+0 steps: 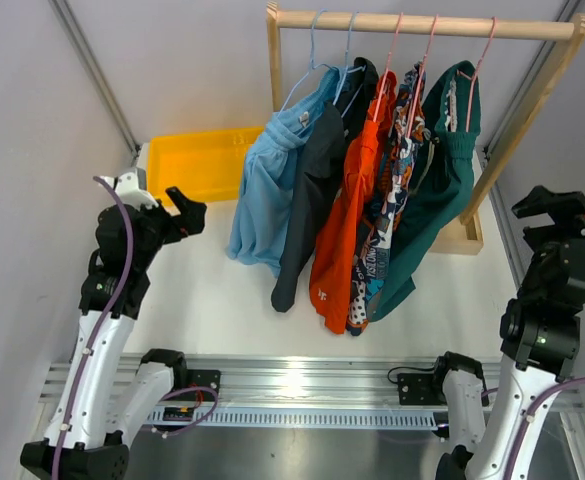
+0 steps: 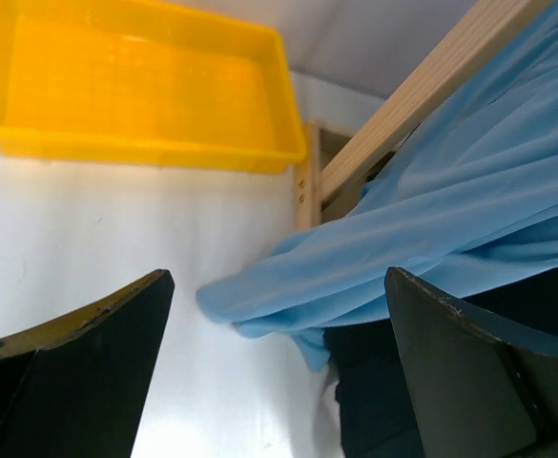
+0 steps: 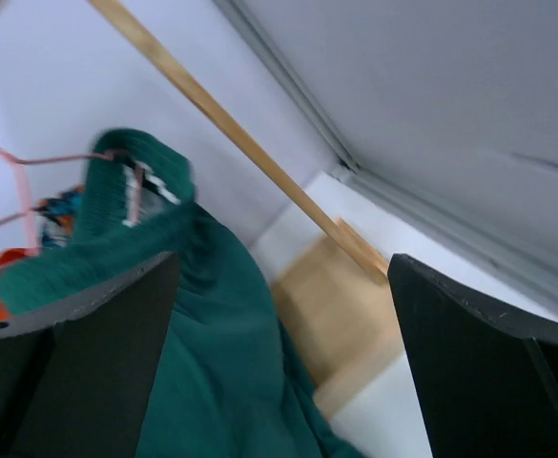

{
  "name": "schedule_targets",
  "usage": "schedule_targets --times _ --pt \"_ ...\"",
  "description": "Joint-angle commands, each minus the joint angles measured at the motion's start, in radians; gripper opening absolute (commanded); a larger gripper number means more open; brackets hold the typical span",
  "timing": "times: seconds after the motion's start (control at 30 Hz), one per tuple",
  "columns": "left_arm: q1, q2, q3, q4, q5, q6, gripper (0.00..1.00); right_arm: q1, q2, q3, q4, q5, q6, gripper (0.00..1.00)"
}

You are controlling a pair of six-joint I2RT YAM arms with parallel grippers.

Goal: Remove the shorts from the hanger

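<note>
Several pairs of shorts hang on hangers from a wooden rail (image 1: 422, 23). From left to right they are light blue (image 1: 267, 190), charcoal (image 1: 312, 190), bright orange (image 1: 344, 225), patterned (image 1: 384, 215) and dark green (image 1: 437, 190). My left gripper (image 1: 185, 215) is open and empty, left of the light blue shorts (image 2: 431, 229). My right gripper (image 1: 552, 212) is open and empty, right of the rack, facing the dark green shorts (image 3: 212, 343). Neither gripper touches any cloth.
A yellow bin (image 1: 197, 160) stands at the back left, also in the left wrist view (image 2: 135, 86). The rack's wooden base (image 1: 462, 235) and slanted brace (image 1: 517, 130) lie on the right. Grey walls close in both sides.
</note>
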Motion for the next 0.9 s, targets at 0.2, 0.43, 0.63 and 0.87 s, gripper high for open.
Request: schedule_targets --times 0.2,0.43,0.63,0.87 --pt "-0.001 -0.066 -0.098 -0.008 -0.106 0.04 0.99 0.008 0.006 0.253 0.044 -0.106 -0.188 0.99" --pt "-0.021 -0.048 -0.091 -0.022 -0.093 0.036 0.97 0.006 0.212 0.534 -0.008 -0.309 -0.106 0.99" --pt "-0.023 -0.057 -0.095 -0.031 -0.084 0.029 0.97 0.02 0.423 0.768 -0.074 -0.453 -0.116 0.98" --pt "-0.023 -0.066 -0.095 -0.029 -0.084 0.027 0.97 0.135 0.69 0.941 -0.227 -0.492 -0.162 0.83"
